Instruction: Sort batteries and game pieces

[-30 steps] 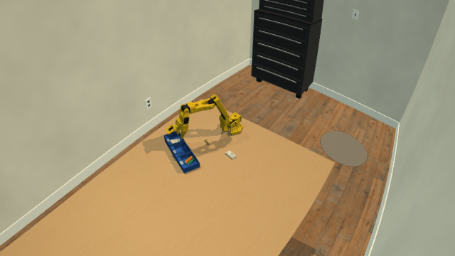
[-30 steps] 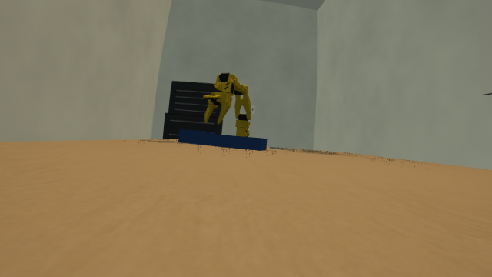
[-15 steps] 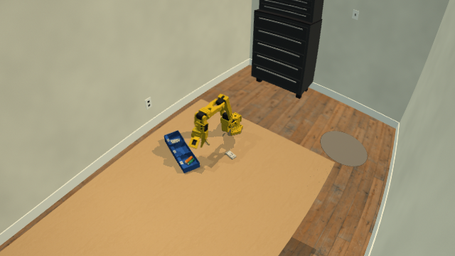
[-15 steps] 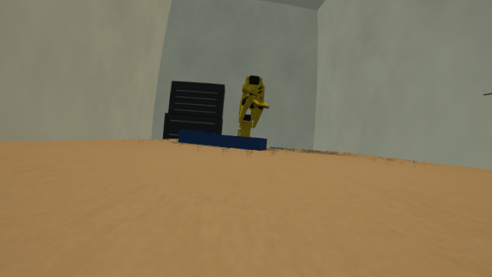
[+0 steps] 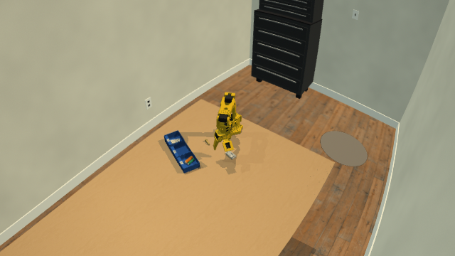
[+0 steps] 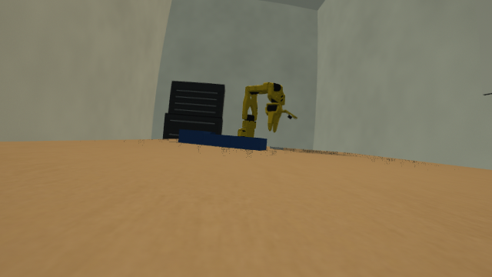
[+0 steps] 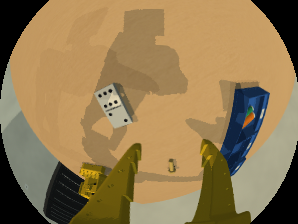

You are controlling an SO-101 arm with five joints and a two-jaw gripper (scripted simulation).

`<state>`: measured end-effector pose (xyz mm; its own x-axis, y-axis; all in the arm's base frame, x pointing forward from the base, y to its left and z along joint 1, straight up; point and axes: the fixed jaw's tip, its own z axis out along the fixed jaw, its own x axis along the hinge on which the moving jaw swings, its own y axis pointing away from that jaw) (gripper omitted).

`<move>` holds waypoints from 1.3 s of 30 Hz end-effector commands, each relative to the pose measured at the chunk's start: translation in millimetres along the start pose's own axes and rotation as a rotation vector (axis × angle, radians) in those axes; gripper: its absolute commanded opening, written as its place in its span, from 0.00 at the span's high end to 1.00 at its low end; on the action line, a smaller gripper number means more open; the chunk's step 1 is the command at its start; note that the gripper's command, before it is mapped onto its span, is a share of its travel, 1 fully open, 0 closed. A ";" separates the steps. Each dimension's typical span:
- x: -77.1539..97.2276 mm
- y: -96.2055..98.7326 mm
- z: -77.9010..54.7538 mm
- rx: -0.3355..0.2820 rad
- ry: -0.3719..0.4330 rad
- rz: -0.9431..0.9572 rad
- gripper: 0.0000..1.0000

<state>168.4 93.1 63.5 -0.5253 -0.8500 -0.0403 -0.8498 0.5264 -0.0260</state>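
One blue bin tray lies on the table, and well to its right one white domino lies flat on the bare top, with one small screw-like bit between domino and tray. The gripper hangs above the domino with its jaws partly spread, holding nothing. Only the wrist view shows the domino's black pips, while the top view shows two batteries in the tray's near end and a pale piece at its far end.
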 end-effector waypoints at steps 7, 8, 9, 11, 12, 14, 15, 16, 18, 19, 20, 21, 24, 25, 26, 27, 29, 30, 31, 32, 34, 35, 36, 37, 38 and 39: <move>-5.8 35.3 -6.9 0.014 -0.047 -0.265 0.71; -5.4 37.7 -6.7 0.012 -0.045 -0.282 0.71; -5.0 39.6 -6.5 0.011 -0.044 -0.296 0.71; -4.5 42.3 -6.2 0.009 -0.042 -0.317 0.71; -4.3 43.2 -6.1 0.008 -0.041 -0.323 0.71; -4.1 44.2 -5.9 0.007 -0.040 -0.331 0.71; -4.0 44.4 -5.9 0.007 -0.040 -0.332 0.71; -4.0 44.4 -5.9 0.007 -0.040 -0.332 0.71; -4.0 44.5 -5.9 0.007 -0.040 -0.333 0.71; -4.0 44.5 -5.9 0.007 -0.040 -0.333 0.71; -2.1 49.0 -1.4 -0.009 -0.011 -0.355 0.71; -2.1 49.0 -1.4 -0.009 -0.011 -0.355 0.71; -2.1 49.0 -1.4 -0.009 -0.011 -0.355 0.71; -2.1 49.0 -1.4 -0.009 -0.011 -0.355 0.71; -2.1 49.0 -1.4 -0.009 -0.011 -0.355 0.71; -2.1 49.0 -1.4 -0.009 -0.011 -0.355 0.71; -2.1 49.0 -1.4 -0.009 -0.011 -0.355 0.71; -2.1 49.0 -1.4 -0.009 -0.011 -0.355 0.71; -2.1 49.0 -1.4 -0.009 -0.011 -0.355 0.71; -2.1 49.0 -1.4 -0.009 -0.011 -0.355 0.71; -2.1 49.0 -1.4 -0.009 -0.011 -0.355 0.71; -2.1 49.0 -1.4 -0.009 -0.011 -0.355 0.71; -2.1 49.0 -1.4 -0.009 -0.011 -0.355 0.71; -2.1 49.0 -1.4 -0.009 -0.011 -0.355 0.71; -2.1 49.0 -1.4 -0.009 -0.011 -0.355 0.71; -2.1 49.0 -1.3 -0.009 -0.011 -0.355 0.71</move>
<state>127.0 117.5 60.7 -0.2146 -0.9766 -0.0166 -0.9765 0.2148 -0.0139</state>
